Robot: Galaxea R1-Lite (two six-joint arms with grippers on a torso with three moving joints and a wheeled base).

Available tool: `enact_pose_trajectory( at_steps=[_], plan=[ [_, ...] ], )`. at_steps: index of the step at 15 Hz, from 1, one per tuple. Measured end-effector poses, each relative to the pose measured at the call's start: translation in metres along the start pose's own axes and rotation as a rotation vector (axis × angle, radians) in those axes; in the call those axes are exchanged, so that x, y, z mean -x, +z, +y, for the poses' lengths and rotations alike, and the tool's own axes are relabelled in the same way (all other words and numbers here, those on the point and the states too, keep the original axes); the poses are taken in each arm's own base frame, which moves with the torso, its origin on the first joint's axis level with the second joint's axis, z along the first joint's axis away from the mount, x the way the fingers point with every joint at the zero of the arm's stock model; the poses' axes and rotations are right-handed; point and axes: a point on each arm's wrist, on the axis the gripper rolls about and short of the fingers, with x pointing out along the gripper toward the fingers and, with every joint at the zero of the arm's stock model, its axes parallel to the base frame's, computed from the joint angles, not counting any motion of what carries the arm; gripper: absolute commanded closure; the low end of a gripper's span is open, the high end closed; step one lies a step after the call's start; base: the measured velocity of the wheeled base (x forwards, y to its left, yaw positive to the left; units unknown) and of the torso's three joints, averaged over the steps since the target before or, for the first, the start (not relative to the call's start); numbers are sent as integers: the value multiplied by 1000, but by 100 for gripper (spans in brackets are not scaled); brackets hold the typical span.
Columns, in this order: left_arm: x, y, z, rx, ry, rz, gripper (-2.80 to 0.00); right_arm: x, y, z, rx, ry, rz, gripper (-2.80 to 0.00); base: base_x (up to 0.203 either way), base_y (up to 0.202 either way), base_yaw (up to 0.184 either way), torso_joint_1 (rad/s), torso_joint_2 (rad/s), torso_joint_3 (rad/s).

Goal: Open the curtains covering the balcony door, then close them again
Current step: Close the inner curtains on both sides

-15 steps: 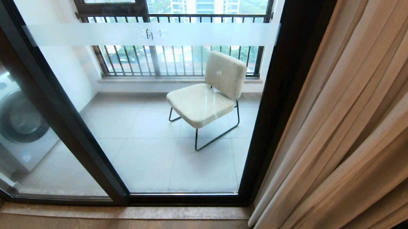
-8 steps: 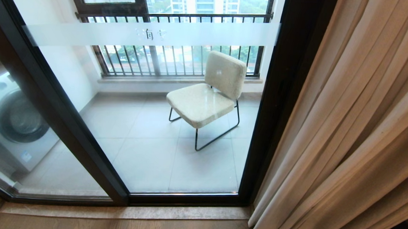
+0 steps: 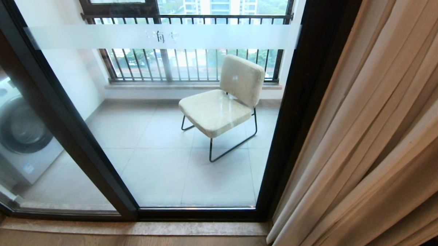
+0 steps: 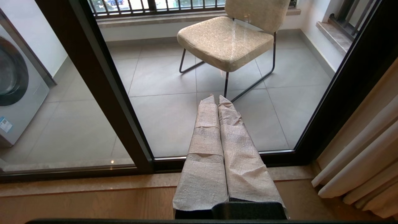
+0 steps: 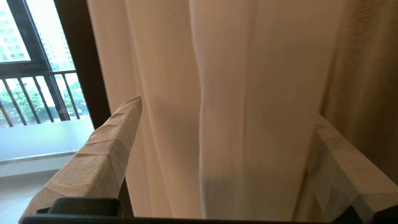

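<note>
The curtains (image 3: 378, 143) are hanging bunched at the right of the balcony door (image 3: 161, 110), leaving its glass uncovered. The right tool (image 5: 224, 130) is standing wide apart, its fingers (image 5: 105, 155) straddling a pale fold of the curtains without gripping it. The left tool (image 4: 217, 102) is sitting pressed together, empty, pointing at the glass toward the beige chair (image 3: 223, 101) on the balcony.
</note>
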Motion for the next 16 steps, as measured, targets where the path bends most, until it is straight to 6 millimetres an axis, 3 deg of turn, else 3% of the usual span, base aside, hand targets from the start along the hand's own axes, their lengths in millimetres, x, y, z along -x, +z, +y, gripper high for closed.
enact_pose_trajectory(
  at_steps=[7,14,15,16],
  plan=[
    [0,0,0,0,0,0,0,-42,-13,0,-3,7,-21,-280,0,0,0,0,0,0],
    [0,0,0,-1,0,0,0,-59,-25,0,-2,13,-20,-280,0,0,0,0,0,0],
    [0,0,0,0,0,0,0,-60,-27,0,0,19,-17,0,0,0,0,0,0,0],
    [0,0,0,0,0,0,0,-61,-29,1,1,26,-16,0,0,0,0,0,0,0]
  ],
)
